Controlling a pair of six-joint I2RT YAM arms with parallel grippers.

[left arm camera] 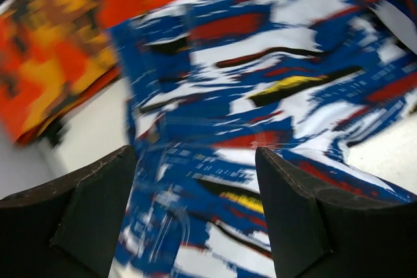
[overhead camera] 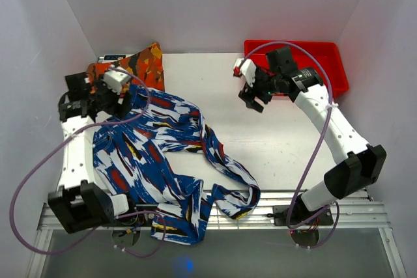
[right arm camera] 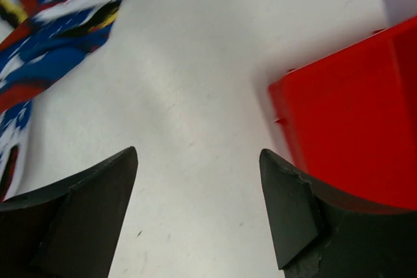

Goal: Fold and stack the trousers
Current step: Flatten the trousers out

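The blue, white and red print trousers (overhead camera: 156, 161) lie loosely spread over the left half of the table, one leg trailing toward the front edge. My left gripper (overhead camera: 111, 99) hovers over their upper left part, jaws open and empty; the blurred left wrist view shows the trousers (left arm camera: 273, 96) beneath it. Over bare table at the back right, my right gripper (overhead camera: 254, 96) is open and empty, well clear of the cloth. Only a corner of the trousers (right arm camera: 58, 24) shows in the right wrist view.
A folded orange, yellow and black garment (overhead camera: 133, 63) lies at the back left, touching the trousers; it shows as the orange garment (left arm camera: 58, 43) in the left wrist view. A red bin (overhead camera: 329, 63) stands at the back right, close beside the right gripper. White walls enclose the table (overhead camera: 215, 83).
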